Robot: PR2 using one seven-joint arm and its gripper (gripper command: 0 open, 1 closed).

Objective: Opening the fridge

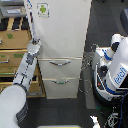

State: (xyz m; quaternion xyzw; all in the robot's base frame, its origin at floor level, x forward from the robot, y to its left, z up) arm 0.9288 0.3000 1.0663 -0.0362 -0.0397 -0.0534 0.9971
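The tall white fridge (60, 30) fills the middle of the exterior view. Its large upper door carries a small green-logo sticker (43, 9) at the top left. Below it are two drawers, each with a curved silver handle (60, 62). My working arm reaches up from the bottom left. Its gripper (35, 41) sits at the lower left edge of the upper door, and its dark fingers look closed on that edge. A white strip (31, 20) runs up the door's left side above the gripper. The drawers look closed.
A wooden drawer cabinet (12, 50) with green labels stands just left of the fridge, behind my arm. Another robot, white with a blue label, stands at the exterior view's right, with cables beside it. The floor is dark.
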